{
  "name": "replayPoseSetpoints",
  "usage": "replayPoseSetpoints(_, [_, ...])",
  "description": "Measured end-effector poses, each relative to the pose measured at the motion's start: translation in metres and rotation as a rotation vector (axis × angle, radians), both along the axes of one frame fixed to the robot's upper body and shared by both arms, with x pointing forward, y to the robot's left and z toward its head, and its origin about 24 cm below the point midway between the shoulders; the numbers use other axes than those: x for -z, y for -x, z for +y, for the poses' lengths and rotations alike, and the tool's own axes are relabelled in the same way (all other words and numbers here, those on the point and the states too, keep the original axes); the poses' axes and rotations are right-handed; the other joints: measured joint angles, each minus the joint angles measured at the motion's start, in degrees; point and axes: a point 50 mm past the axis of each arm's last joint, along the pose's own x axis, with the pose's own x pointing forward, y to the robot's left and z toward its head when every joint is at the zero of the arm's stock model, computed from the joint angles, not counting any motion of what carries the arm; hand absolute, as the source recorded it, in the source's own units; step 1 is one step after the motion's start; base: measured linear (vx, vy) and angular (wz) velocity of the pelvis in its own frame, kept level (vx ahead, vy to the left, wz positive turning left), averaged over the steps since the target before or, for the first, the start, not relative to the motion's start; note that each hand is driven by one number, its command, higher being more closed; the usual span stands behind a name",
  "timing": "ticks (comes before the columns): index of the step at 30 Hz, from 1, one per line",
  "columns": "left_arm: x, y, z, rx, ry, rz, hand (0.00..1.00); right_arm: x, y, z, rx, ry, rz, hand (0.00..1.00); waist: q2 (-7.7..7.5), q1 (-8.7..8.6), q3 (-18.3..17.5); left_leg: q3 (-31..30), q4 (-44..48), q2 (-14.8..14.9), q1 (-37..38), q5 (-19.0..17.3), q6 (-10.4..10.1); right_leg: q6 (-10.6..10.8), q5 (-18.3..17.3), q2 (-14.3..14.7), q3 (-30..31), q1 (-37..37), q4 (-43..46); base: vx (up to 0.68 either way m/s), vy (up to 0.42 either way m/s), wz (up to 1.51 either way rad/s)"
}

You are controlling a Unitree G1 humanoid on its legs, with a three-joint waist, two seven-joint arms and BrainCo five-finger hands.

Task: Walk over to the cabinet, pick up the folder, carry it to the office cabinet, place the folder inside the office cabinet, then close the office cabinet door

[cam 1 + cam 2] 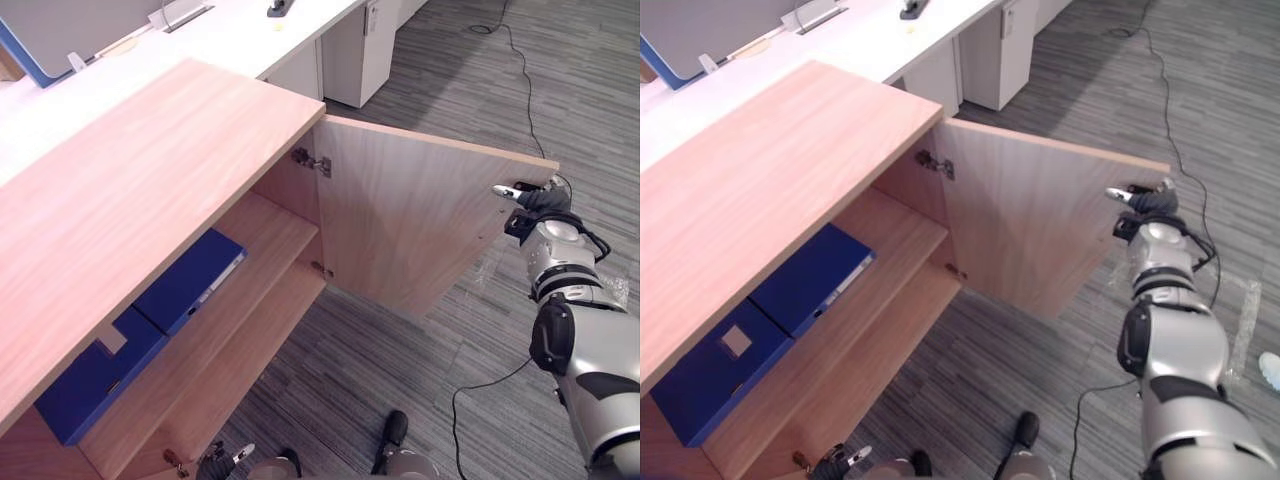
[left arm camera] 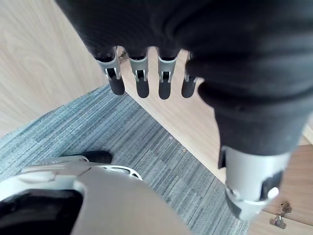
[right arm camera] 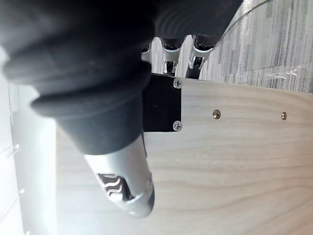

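- The blue folder [image 1: 190, 280] lies on the shelf [image 1: 270, 235] inside the office cabinet [image 1: 130, 200].
- The right hand [image 1: 530, 198] is at the free corner of the door [image 1: 410, 220]; I can't tell if its fingers grip.
- The left hand [image 2: 142, 83] hangs slack and empty by the cabinet's lower front, so a swinging door could trap it.
- Open carpet [image 1: 400, 370] lies along the door's swing.

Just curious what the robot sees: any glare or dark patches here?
Left eye view: the white desk is brightest, the cabinet evenly lit. Right wrist view: glare whitens one edge, beside the right hand at the door. Left wrist view: soft light, no glare.
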Motion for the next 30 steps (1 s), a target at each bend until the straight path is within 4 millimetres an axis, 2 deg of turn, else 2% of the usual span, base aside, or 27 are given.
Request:
replayPoseSetpoints(11, [0.000, 0.000, 0.000, 0.027, -0.006, 0.003, 0.00, 0.000, -0.008, 0.017, -0.094, 0.116, 0.054, 0.00, 0.16, -0.48, 0.24, 0.00, 0.44, 0.85, -0.09, -0.05, -0.09, -0.20, 0.14, 0.99, 0.35, 0.00, -0.45, -0.01, 0.004, -0.02])
replayPoseSetpoints(14, [0.000, -0.001, -0.001, 0.040, -0.008, 0.004, 0.00, 0.000, -0.010, 0.024, -0.154, 0.206, 0.071, 0.00, 0.52, -0.81, 0.54, 0.40, 0.53, 1.50, 0.13, -0.19, -0.34, -0.30, 0.22, 1.77, 0.98, -0.01, -0.58, -0.01, 0.006, -0.13])
replayPoseSetpoints(19, [0.000, 0.000, 0.000, 0.061, -0.019, 0.010, 0.00, 0.011, -0.005, 0.037, -0.300, 0.482, 0.140, 0.00, 0.57, -1.77, 0.56, 1.52, 1.39, 2.98, 0.31, -0.71, -1.16, -0.58, 0.02, 3.35, 2.02, -0.12, -0.62, -0.02, -0.005, -0.14])
replayPoseSetpoints(22, [0.001, 0.002, 0.000, 0.062, -0.023, 0.024, 0.00, 0.035, 0.008, 0.050, -0.437, 0.596, 0.187, 0.00, 0.54, -2.63, 0.53, 2.39, 1.36, 3.86, 0.91, -0.73, -1.58, -0.98, -0.26, 4.38, 2.85, -0.17, -0.65, -0.02, -0.008, -0.18])
replayPoseSetpoints(25, [0.001, 0.003, 0.002, 0.047, -0.024, 0.034, 0.00, 0.063, 0.026, 0.075, -0.637, 0.638, 0.215, 0.00, 0.40, -3.82, 0.30, 3.07, 1.32, 4.58, 1.23, -0.69, -1.75, -1.47, -0.61, 5.44, 3.77, -0.53, -0.66, -0.02, -0.013, -0.22])
replayPoseSetpoints(27, [0.002, 0.007, 0.005, 0.020, -0.024, 0.047, 0.00, 0.088, 0.047, 0.103, -0.837, 0.645, 0.230, 0.00, 0.10, -3.87, -0.86, 3.94, 1.26, 5.00, 1.15, -0.41, -2.19, -1.69, -0.75, 6.13, 5.10, -1.65, -0.66, 0.00, -0.003, -0.31])
replayPoseSetpoints(29, [0.003, 0.009, 0.006, 0.003, -0.023, 0.059, 0.00, 0.103, 0.064, 0.121, -0.969, 0.635, 0.233, 0.00, -0.08, -3.97, -1.63, 4.62, 1.22, 5.22, 1.11, -0.26, -2.41, -1.89, -0.68, 6.44, 5.75, -2.05, -0.65, 0.01, 0.007, -0.22])
replayPoseSetpoints(30, [0.003, 0.010, 0.007, -0.008, -0.023, 0.059, 0.00, 0.117, 0.080, 0.133, -1.064, 0.609, 0.245, 0.00, -0.20, -3.95, -2.29, 4.62, 1.21, 5.36, 1.16, -0.16, -2.54, -1.99, -0.71, 6.82, 5.85, -2.05, -0.66, 0.01, -0.010, -0.08])
